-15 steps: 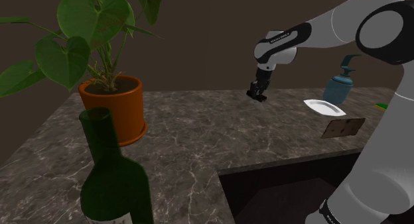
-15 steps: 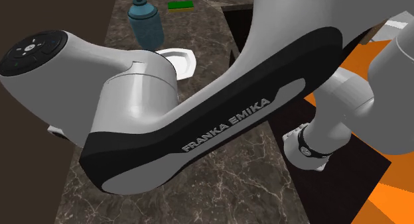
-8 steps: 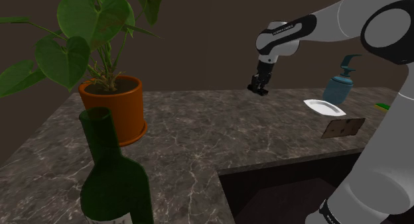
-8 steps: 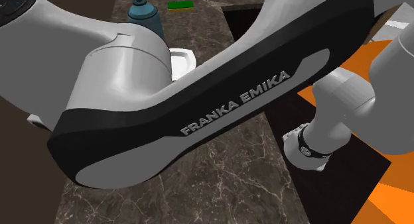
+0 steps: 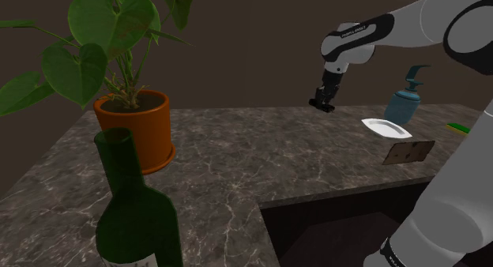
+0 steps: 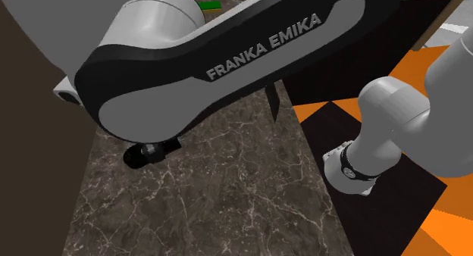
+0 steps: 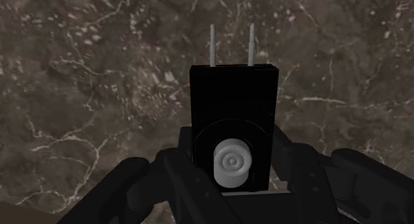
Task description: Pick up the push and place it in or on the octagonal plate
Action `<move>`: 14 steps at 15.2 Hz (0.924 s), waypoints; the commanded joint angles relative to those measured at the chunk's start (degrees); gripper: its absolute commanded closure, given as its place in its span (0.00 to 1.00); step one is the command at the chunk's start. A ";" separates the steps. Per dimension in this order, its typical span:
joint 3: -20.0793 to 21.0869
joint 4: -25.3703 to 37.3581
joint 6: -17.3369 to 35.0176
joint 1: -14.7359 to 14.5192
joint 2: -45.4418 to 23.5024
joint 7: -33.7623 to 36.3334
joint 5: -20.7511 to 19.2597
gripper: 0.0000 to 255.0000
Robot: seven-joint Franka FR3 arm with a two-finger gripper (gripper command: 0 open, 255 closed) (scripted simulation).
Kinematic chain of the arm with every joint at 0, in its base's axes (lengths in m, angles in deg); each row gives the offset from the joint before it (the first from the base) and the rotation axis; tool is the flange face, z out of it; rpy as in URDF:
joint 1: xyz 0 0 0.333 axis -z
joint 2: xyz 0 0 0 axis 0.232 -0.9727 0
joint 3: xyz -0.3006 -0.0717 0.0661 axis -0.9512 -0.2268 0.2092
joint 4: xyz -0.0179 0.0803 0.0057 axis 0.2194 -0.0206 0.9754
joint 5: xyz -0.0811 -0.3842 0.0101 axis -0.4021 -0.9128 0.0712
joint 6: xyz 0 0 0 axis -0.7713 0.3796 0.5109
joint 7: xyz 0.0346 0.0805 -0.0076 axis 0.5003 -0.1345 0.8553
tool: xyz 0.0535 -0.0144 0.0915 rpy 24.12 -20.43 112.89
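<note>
The black fingers (image 7: 169, 173) are closed tight on the push (image 7: 232, 116). It is a small black block with a round white button on its face and two thin grey pins at its far end. The block sits right between the fingers, up off the counter (image 5: 237, 163). The brown marble top lies under it.

Off to one side of the fingers, lower down, sits the white plate (image 5: 386, 129). A blue-green soap bottle (image 5: 404, 99) stands just behind the plate, and a brown card (image 5: 408, 152) lies in front. Far on the other side are a plant in an orange pot (image 5: 135, 127) and a dark green bottle (image 5: 130, 210).
</note>
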 commanded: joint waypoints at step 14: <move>-10.01 -1.48 -0.44 10.08 1.49 -20.38 0.39 1.00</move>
